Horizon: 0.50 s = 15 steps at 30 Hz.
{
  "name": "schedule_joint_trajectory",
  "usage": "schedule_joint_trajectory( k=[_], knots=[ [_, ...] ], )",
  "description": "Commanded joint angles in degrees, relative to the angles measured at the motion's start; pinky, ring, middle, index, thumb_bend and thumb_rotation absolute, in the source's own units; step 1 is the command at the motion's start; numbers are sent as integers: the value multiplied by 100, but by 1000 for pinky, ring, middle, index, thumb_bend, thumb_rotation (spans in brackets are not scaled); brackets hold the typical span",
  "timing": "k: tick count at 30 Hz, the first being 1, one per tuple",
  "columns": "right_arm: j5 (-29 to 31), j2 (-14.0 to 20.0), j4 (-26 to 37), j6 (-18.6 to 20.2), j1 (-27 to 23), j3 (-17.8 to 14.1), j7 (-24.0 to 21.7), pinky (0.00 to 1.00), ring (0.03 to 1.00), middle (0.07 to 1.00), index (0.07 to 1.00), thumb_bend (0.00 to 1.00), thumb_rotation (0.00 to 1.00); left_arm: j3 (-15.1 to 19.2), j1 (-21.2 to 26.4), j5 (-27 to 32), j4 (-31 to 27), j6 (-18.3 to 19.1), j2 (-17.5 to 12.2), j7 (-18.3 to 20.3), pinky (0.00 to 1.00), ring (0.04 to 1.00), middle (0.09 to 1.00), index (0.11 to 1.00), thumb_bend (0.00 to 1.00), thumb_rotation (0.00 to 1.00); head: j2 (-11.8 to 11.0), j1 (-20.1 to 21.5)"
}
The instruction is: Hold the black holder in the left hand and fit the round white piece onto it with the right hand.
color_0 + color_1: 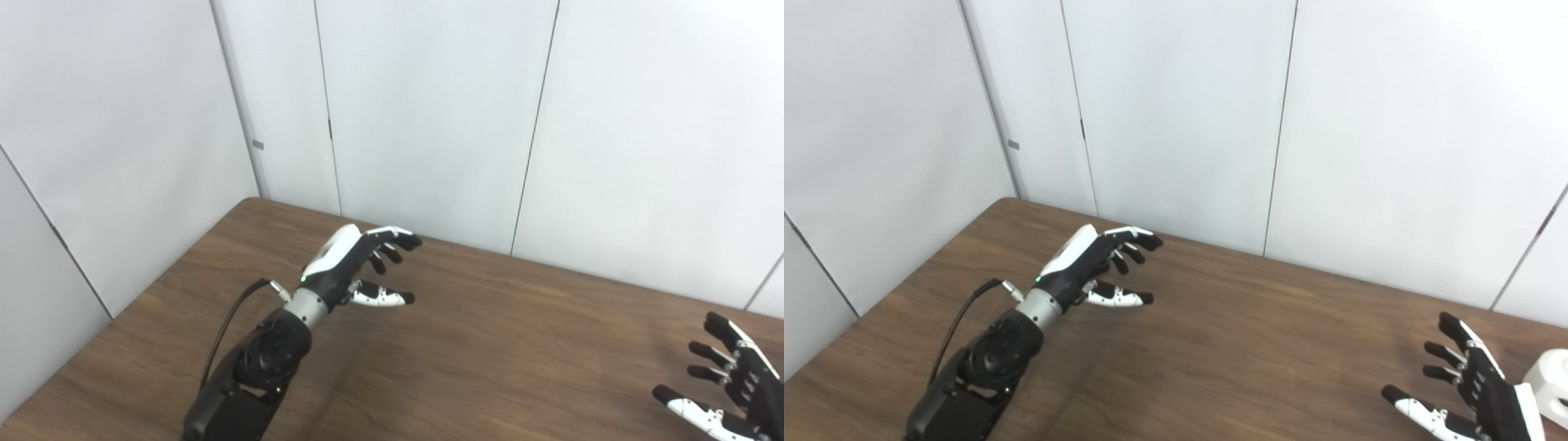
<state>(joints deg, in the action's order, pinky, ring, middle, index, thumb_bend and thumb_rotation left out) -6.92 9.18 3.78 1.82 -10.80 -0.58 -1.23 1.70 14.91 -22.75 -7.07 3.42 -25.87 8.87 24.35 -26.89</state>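
Note:
My left hand (361, 266) hovers above the brown table (490, 343) at centre left, fingers spread and curled slightly, holding nothing. My right hand (1470, 386) is at the lower right, palm turned inward, fingers apart and empty. A white rounded object (1549, 383) shows at the right edge in the right eye view, just right of the right hand; only part of it is visible. No black holder appears in either view.
White wall panels (429, 110) close off the table's far and left sides. The table's back left corner (251, 201) lies behind the left hand. A black cable (226, 324) loops beside the left forearm.

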Motion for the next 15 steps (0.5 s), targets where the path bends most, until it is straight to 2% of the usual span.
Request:
schedule_joint_trajectory(
  k=[1,5,8,15],
  knots=[
    [22,49,238,-105,-160,-32,-12,673,802,906,874,551,0,122,287,-210,-184,-96,-270,-167,557,688,760,751,716,0,0,-4],
    [27,56,200,-126,-176,-45,-13,674,796,900,872,556,0,161,321,-780,-208,82,-416,-309,615,737,773,756,736,2,-7,-39],
    [64,41,220,-86,-175,-62,-20,681,797,900,875,550,0,223,358,-1121,-159,154,-531,-404,615,747,788,759,736,26,-6,-47],
    [67,46,225,-74,-186,-66,-32,669,797,904,875,552,0,376,384,-1405,2,203,-789,-494,631,790,795,747,729,126,-4,-47]
  ],
)
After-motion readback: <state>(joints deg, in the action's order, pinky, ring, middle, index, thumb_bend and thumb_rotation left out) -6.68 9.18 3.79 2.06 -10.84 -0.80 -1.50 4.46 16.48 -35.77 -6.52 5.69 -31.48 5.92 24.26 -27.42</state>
